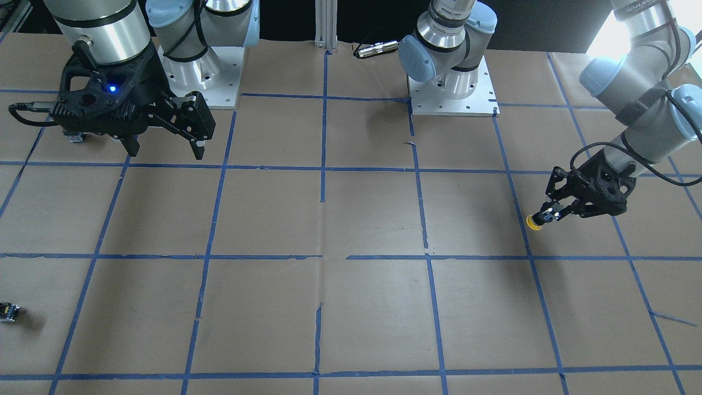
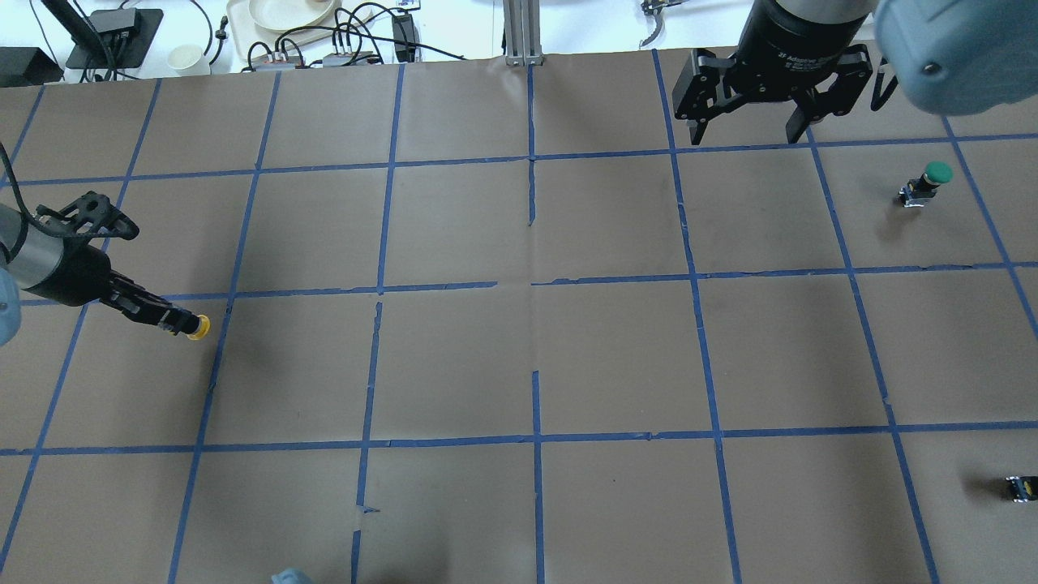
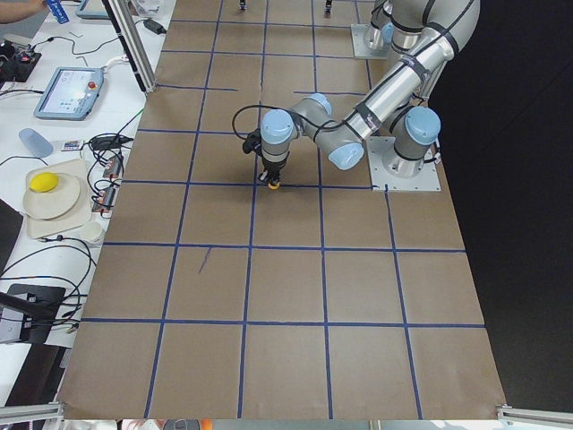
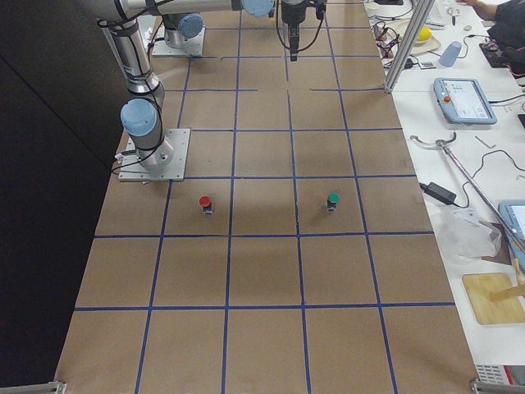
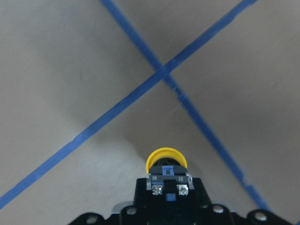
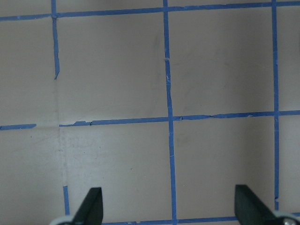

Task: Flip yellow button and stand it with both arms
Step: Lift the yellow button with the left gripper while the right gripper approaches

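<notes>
**Firmly clamped: small round-capped yellow button (image 1: pixel 532 221) in black two-finger left gripper (image 1: pixel 547 215)**

Its fingers are clenched on the button's grey-and-black blocky body. The cap points outward, low over the brown paper-covered table (image 1: pixel 373 219), beside a blue tape crossing (image 5: pixel 164 75). Well apart, the black right gripper (image 2: pixel 746 134) hangs with fingers spread, grasping nothing.

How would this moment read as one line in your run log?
left gripper: jaws shut on yellow button, cap pointing outward | right gripper: jaws open, empty | button not yet standing
</notes>
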Motion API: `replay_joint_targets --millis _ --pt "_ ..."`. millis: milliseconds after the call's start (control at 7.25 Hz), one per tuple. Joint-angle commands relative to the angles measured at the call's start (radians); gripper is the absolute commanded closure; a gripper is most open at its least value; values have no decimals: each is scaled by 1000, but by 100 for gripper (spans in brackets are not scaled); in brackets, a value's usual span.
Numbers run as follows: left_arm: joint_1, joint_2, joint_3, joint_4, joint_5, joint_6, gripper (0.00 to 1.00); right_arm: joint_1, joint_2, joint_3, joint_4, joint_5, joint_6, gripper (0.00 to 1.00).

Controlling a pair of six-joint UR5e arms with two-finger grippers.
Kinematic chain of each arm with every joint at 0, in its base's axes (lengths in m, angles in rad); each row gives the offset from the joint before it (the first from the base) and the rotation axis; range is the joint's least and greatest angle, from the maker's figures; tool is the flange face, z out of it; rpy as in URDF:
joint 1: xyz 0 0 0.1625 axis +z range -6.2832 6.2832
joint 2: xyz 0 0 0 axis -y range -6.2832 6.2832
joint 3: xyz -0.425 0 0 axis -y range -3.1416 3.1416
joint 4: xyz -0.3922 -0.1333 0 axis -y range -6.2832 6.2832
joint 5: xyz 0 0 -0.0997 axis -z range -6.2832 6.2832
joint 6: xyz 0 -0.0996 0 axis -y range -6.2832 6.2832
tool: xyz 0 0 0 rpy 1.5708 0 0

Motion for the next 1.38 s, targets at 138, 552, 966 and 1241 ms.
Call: replay_joint_targets --millis 138,552,966,1241 --pt "-71 54 -1 -148 -188 -227 84 3 0 2 -1 0 0 0" --pt "-165 79 -1 -153 -289 -427 84 3 -3 3 -3 1 -1 0" --pt "-212 98 -9 -155 -370 -537 84 3 -3 3 -3 1 0 0" --pt "-274 124 -5 -153 -520 -715 84 3 -5 3 -3 1 0 0"
